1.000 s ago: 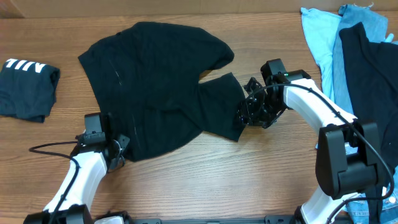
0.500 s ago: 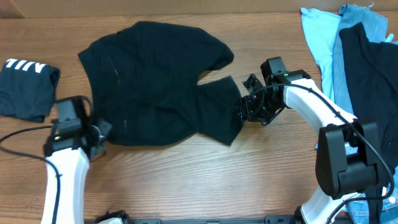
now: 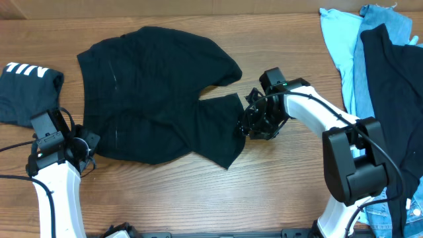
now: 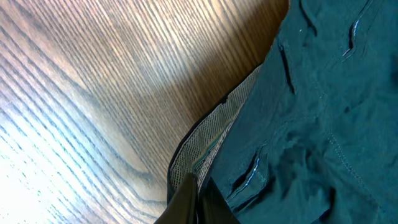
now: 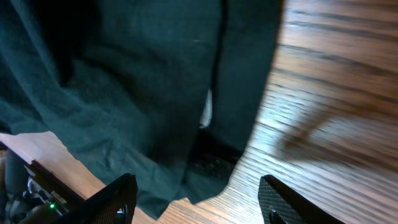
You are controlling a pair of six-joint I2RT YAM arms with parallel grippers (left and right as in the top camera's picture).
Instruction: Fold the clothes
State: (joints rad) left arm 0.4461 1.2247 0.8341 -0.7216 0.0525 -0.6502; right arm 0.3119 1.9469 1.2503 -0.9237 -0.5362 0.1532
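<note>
A plain black tee [image 3: 158, 92] lies spread on the wooden table [image 3: 297, 192], crumpled, with one sleeve [image 3: 221, 129] pointing right. My left gripper [image 3: 82, 142] is at the tee's lower-left edge. In the left wrist view its fingers [image 4: 196, 190] are shut on the tee's hem [image 4: 214, 134]. My right gripper [image 3: 254, 122] is at the sleeve's right edge. In the right wrist view its fingers [image 5: 199, 199] are spread wide open over the black fabric [image 5: 124, 81], holding nothing.
A folded black tee with white lettering [image 3: 26, 92] lies at the far left. At the right edge lie a light-blue piece [image 3: 338, 39], a denim-blue piece [image 3: 390, 23] and another black garment [image 3: 390, 79]. A cable [image 3: 13, 149] runs by the left arm.
My left gripper has swung left while shut on the hem, and the whole tee has shifted left. My right gripper has moved left along with the sleeve.
</note>
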